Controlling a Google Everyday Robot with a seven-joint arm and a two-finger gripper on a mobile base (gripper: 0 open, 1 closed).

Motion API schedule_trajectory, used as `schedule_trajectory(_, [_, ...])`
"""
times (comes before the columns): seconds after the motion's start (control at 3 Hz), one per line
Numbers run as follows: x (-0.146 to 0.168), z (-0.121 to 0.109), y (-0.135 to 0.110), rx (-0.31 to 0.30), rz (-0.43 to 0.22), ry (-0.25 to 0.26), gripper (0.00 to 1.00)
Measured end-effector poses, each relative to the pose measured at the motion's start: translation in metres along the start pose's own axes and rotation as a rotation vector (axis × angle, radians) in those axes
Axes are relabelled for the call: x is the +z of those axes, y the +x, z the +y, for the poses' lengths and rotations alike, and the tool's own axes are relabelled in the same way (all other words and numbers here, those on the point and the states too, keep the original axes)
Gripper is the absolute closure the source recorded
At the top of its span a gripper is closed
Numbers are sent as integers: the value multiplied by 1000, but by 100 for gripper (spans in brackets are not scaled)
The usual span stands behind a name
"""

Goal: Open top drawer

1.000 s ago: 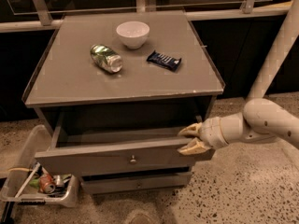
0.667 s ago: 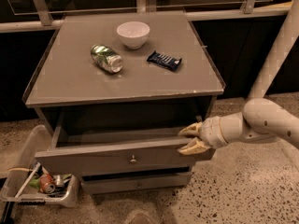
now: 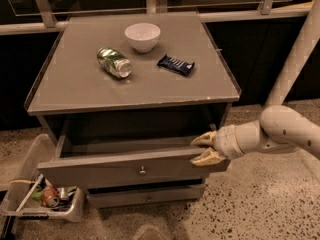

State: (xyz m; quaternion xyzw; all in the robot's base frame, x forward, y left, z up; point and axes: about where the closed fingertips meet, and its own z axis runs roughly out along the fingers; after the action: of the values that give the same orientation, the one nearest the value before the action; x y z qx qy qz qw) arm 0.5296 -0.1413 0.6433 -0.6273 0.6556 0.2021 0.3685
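The top drawer (image 3: 100,170) is a grey wooden drawer with a small round metal knob (image 3: 143,171) at the centre of its front. It stands pulled well out of the grey cabinet (image 3: 75,84), with its dark inside showing. My gripper (image 3: 202,148) is at the drawer's right front corner. Its two tan fingers straddle the top edge of the front panel, one finger (image 3: 202,138) above and behind it and one in front.
On the cabinet top lie a white bowl (image 3: 142,36), a green can (image 3: 114,62) on its side and a dark blue snack bar (image 3: 175,64). A slimmer drawer front (image 3: 145,196) sits below. A white bin (image 3: 42,204) with rubbish stands at the lower left on the speckled floor.
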Motion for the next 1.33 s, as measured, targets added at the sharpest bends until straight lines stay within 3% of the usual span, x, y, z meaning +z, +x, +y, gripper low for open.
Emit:
schedule_trajectory(0.33, [-2,-1,-2,0,0,0,12])
schedule_trajectory(0.67, [-5,25,7,7,-36,-21,13])
schedule_trajectory(1.33, [-10,31,7,13,-43,-23,60])
